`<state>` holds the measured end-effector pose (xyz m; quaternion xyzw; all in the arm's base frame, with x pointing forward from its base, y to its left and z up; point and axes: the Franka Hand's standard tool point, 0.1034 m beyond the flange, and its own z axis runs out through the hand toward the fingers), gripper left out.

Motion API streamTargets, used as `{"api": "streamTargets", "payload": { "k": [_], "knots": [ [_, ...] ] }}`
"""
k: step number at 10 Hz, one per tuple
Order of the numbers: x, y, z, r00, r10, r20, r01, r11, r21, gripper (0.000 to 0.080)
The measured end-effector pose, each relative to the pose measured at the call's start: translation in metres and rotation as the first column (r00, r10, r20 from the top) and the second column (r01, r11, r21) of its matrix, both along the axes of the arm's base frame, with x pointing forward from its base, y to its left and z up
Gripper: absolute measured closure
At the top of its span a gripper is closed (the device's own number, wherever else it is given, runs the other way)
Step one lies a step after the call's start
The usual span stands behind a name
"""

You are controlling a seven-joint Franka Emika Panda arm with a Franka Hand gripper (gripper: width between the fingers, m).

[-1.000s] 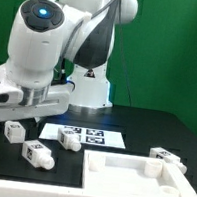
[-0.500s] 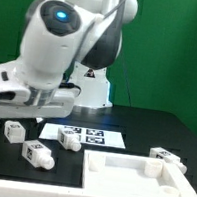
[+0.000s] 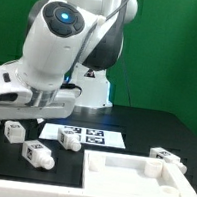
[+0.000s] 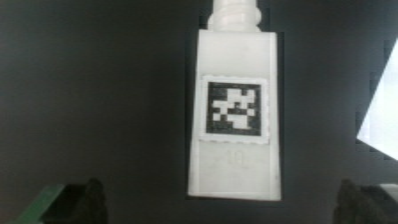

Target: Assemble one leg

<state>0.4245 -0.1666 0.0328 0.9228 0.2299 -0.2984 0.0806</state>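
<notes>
Above the black bench (image 3: 148, 128) I am hovering the gripper (image 4: 217, 203) wide open, the leg (image 4: 237, 110) lying centred below it, long axis crossing the closing line.

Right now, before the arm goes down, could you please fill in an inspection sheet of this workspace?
surface: black table, with the marker board flat on it.
job's things: one leg lies under the wrist camera, tag up; loose legs and a white rimmed panel lie on the table.
clutter: nothing seen.
grippers: gripper open, fingers wide apart, not touching the leg.
cables: a dark cable runs along the arm.
surroundings: green backdrop.
</notes>
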Motion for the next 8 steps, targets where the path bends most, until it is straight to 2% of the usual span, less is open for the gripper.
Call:
{"api": "streamTargets", "payload": {
  "k": [1, 2, 3, 6, 7, 8],
  "knots": [
    [-0.007, -0.004, -0.001, 0.999, -0.038, -0.034, 0.035, 0.996, -0.088, 0.0151],
    [-0.009, -0.003, -0.002, 0.994, -0.066, -0.091, 0.052, 0.988, -0.144, 0.0151],
    [-0.004, -0.009, -0.003, 0.986, -0.094, -0.139, 0.07, 0.982, -0.173, 0.0151],
    [0.0, -0.009, -0.006, 0.986, -0.089, -0.139, 0.063, 0.982, -0.175, 0.0151],
    [-0.01, -0.009, -0.006, 0.975, -0.149, -0.166, 0.111, 0.969, -0.222, 0.0151],
    [-0.024, -0.011, -0.011, 0.943, -0.231, -0.239, 0.156, 0.942, -0.298, 0.0151]
  ]
}}
